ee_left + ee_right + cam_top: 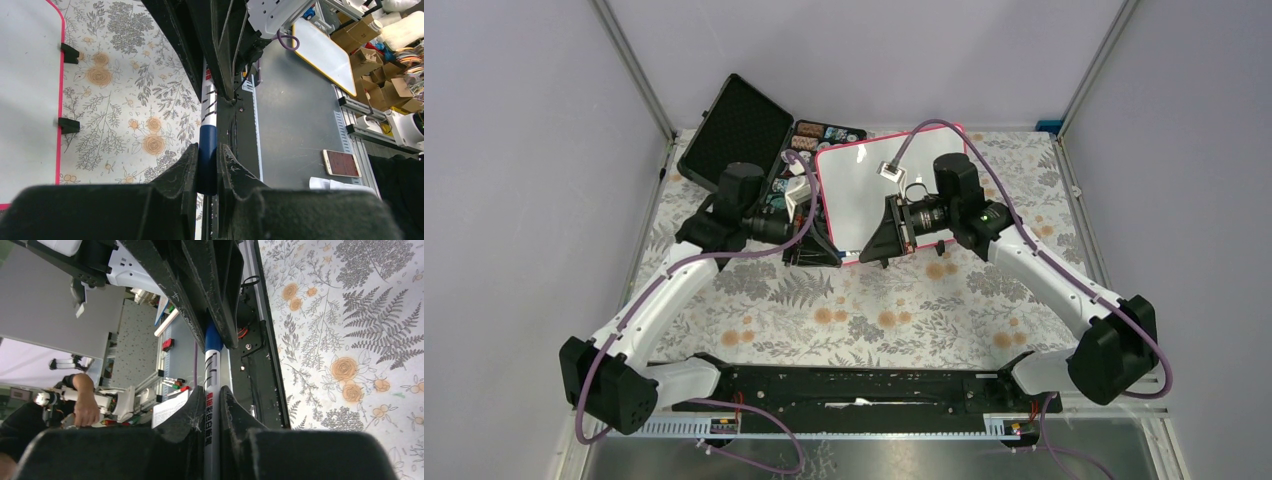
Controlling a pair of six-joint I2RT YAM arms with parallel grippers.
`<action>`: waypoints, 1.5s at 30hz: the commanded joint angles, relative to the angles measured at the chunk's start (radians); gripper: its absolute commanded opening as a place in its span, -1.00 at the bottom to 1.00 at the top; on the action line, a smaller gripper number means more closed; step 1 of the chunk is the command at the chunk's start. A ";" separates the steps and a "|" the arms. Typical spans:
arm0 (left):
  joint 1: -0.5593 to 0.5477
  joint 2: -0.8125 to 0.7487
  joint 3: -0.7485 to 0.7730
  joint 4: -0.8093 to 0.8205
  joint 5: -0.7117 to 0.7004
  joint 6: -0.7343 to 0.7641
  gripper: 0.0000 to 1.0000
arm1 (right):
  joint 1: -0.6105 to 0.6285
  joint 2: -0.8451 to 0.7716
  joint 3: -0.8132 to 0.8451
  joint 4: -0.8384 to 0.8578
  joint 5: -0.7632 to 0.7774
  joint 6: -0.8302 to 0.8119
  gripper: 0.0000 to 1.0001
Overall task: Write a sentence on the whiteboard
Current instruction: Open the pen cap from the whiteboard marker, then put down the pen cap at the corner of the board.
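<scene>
The whiteboard [874, 190], white with a pink-red frame, stands tilted at the back middle of the table. Its edge and two black feet show in the left wrist view [25, 90]. My two grippers meet tip to tip in front of it and hold one marker between them. My left gripper [819, 245] [207, 150] is shut on the marker's dark blue cap [207, 167]. My right gripper [874, 240] [212, 390] is shut on the marker's white barrel [212, 385], which bears red and black print. The marker's tip is hidden.
An open black poker-chip case [744, 130] with chips lies at the back left, just behind my left gripper. A floral cloth [884, 300] covers the table. Off the table are a yellow-framed board [320, 50] and a phone [341, 162].
</scene>
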 commanded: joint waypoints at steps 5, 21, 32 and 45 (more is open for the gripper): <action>0.009 0.002 0.029 -0.043 -0.041 0.115 -1.00 | 0.003 -0.004 0.028 0.032 -0.051 0.023 -1.00; 0.401 0.018 -0.008 -0.509 -0.003 0.698 -1.00 | -0.111 -0.030 0.060 -0.308 -0.013 -0.269 -1.00; 0.428 -0.092 -0.336 -0.147 -0.544 0.719 -0.96 | -0.100 -0.034 0.047 -0.454 0.374 -0.511 -1.00; 0.362 0.051 -0.521 0.107 -0.975 0.747 -0.61 | -0.098 -0.042 0.030 -0.417 0.487 -0.550 -1.00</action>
